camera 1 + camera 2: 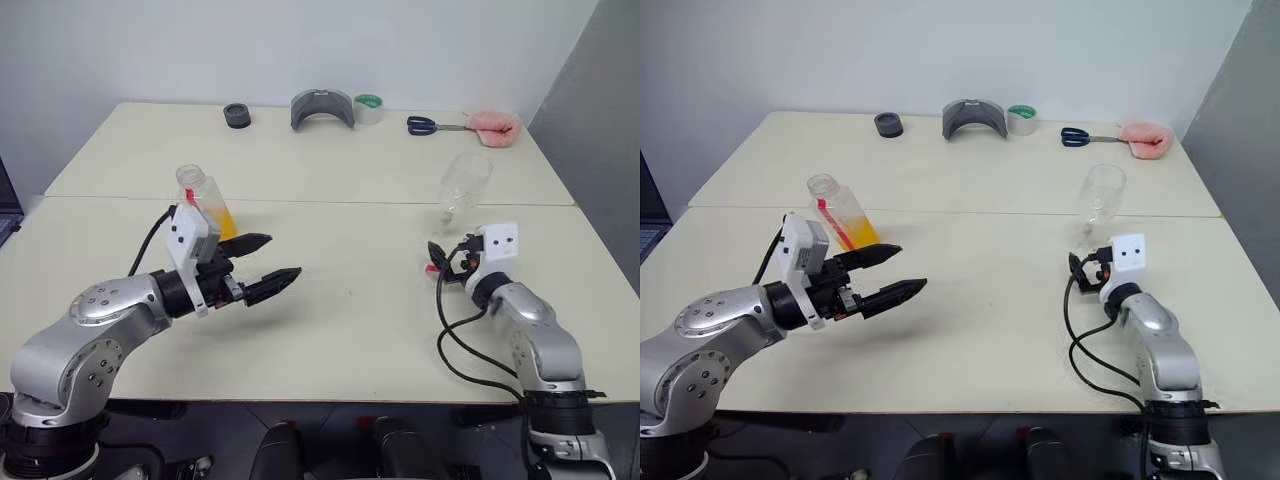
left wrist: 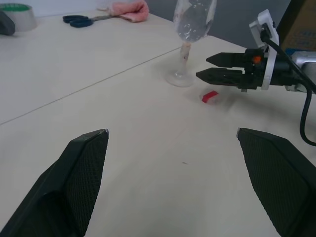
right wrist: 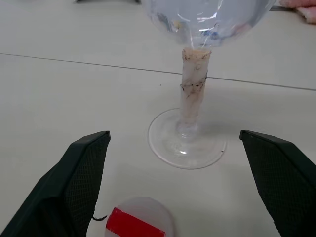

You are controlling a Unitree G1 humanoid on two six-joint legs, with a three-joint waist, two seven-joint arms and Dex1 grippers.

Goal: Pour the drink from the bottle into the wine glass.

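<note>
The bottle (image 1: pixel 841 214) stood uncapped at ten o'clock on the bench (image 1: pixel 980 300), just behind the open, empty left claw (image 1: pixel 890 274). The wine glass (image 1: pixel 1099 203) stood before the open right claw (image 3: pixel 173 148); a careless push there could topple it.

Uncapped clear bottle (image 1: pixel 840 212) upright on table, orange drink (image 1: pixel 858 233) low inside, empty wine glass (image 1: pixel 1099 203) well apart

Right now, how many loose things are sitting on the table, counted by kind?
Clear plastic bottles of orange drink: 1
Clear stemmed wine glasses: 1
White-and-red caps: 1
Tape rolls: 1
Blue-handled scissors: 1
Pink cloths: 1
Grey curved pieces: 1
Small dark round objects: 1
Total: 8
</note>
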